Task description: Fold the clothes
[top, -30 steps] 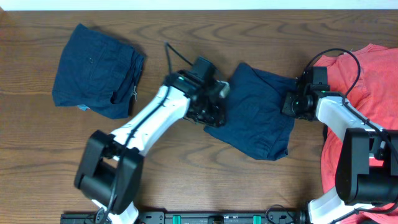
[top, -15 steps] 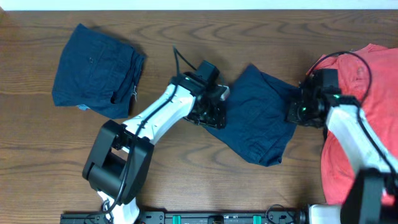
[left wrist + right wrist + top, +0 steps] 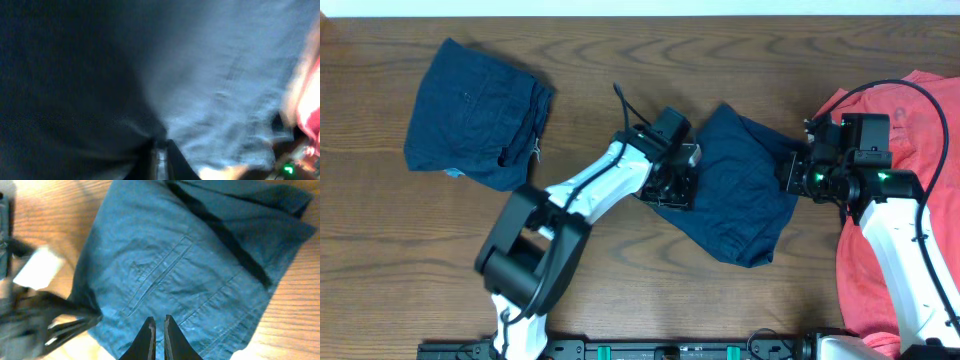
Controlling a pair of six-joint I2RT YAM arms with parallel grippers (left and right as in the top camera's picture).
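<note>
Found the fingers (image 3: 148, 336) of the right gripper (image 3: 158, 320) closed to a thin slit, empty, above the navy shorts (image 3: 740, 195). Found the left gripper (image 3: 161, 151) clenched on one edge, with creases converging at its fingers (image 3: 172, 165), though in a blurred view. Noted the shorts spread between the two sets of fingers, rumpled, welt pocket facing up. Noted a second pair of shorts (image 3: 470, 110), already folded, well beyond the left fingers, and a red garment (image 3: 920, 110) just behind the right ones. Judged the main risk to be a shallow pinch, liable under tension to let the hem slip and drop the fold askew. Judged a lesser risk of dragging the red garment along.
</note>
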